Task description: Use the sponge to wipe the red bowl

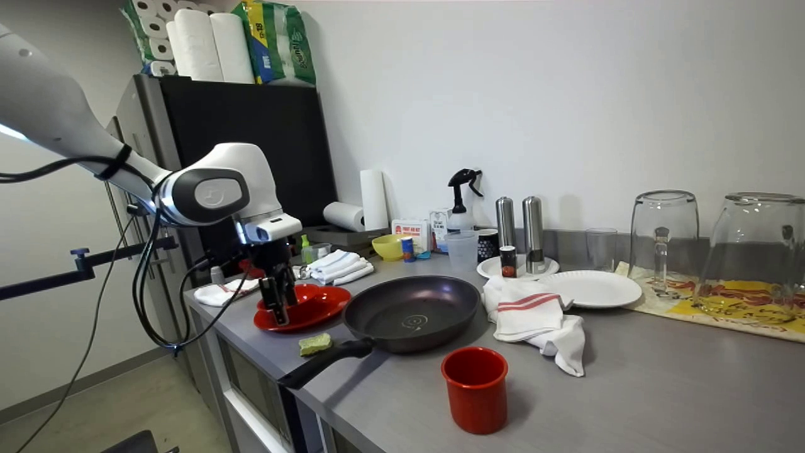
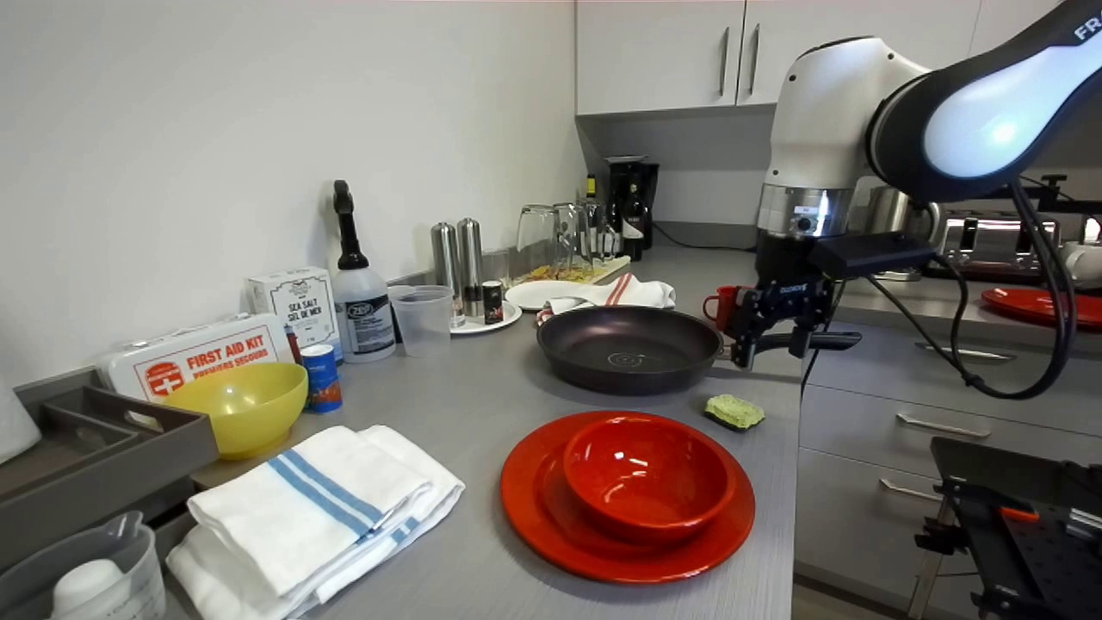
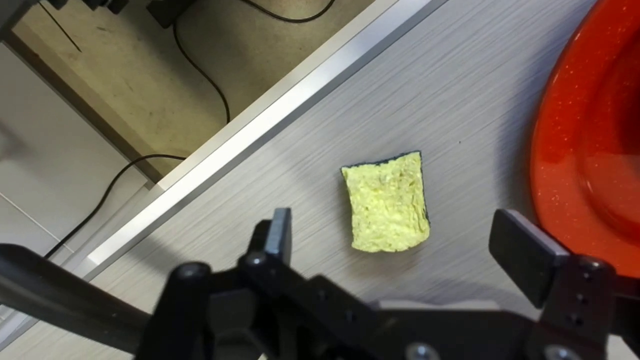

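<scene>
Remotely, I see one pair of jaws with two fingertips (image 3: 280, 232), spread wide above the bench (image 3: 465, 155) and gripping nothing. One sponge (image 3: 387, 205), yellow-green with a dark underside, lies flat on the bench below the jaws, apart from them; my wrist view shows it between the two fingertips. Beyond one fingertip lies one red plate (image 2: 528, 491), bearing one red bowl (image 2: 650, 465), upright. Beyond the opposite fingertip, one frying pan (image 1: 402, 302) extends its single handle (image 3: 65, 300). Well apart from the jaws I count one red cup (image 1: 476, 402) and two steel mills (image 1: 532, 223).
</scene>
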Robot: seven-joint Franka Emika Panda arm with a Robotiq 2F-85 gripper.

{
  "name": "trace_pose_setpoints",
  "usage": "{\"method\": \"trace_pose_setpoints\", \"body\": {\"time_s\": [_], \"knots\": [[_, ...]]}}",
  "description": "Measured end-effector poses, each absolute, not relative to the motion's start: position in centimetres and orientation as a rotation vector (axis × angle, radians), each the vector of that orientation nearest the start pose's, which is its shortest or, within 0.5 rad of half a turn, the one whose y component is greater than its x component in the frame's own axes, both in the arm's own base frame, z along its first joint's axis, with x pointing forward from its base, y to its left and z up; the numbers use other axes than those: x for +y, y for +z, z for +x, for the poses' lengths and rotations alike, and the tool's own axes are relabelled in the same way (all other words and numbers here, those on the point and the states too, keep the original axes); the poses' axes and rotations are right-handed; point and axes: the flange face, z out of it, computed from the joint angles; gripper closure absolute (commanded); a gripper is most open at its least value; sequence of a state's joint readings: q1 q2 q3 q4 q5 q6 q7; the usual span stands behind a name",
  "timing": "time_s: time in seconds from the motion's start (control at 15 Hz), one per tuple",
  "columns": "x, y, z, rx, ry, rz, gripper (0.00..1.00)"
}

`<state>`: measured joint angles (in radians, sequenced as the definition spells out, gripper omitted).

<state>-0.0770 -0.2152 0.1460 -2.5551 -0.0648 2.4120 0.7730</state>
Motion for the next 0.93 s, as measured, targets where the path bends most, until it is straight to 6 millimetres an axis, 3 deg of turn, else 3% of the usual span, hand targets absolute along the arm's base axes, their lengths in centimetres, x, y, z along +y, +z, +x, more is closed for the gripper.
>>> {"method": "trace_pose_setpoints", "body": {"time_s": [0.27, 0.93], "knots": [[2.3, 33.8, 44.9, 1.024, -0.166, -3.009, 0.00], [2.9, 31.9, 47.6, 0.943, -0.164, -3.057, 0.00]]}}
